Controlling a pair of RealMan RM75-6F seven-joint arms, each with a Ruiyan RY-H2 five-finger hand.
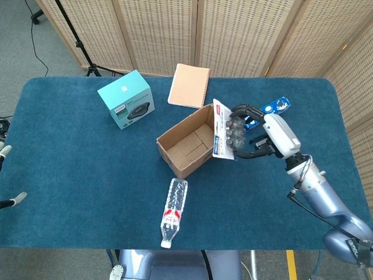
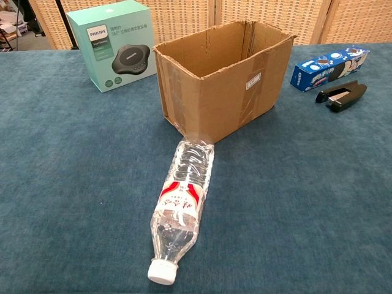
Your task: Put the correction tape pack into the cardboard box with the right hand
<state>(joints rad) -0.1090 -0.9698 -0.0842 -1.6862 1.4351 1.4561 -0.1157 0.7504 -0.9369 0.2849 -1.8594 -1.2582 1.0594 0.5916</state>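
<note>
The open cardboard box (image 1: 189, 147) (image 2: 217, 82) stands near the middle of the blue table. In the head view my right hand (image 1: 247, 135) holds the white correction tape pack (image 1: 221, 137) upright in the air, right over the box's right-hand rim. The pack's card stands on edge, with the fingers curled around it. The chest view shows neither the pack nor the right hand. Of my left hand (image 1: 4, 153) only pale fingertips show at the far left edge of the head view, off the table; their pose is unclear.
A clear water bottle (image 1: 173, 212) (image 2: 181, 207) lies in front of the box. Behind it are a teal Philips carton (image 1: 126, 107) (image 2: 111, 43) and a tan notebook (image 1: 189, 85). A blue snack pack (image 1: 274, 108) (image 2: 329, 68) and a black stapler (image 2: 341, 95) lie to the right.
</note>
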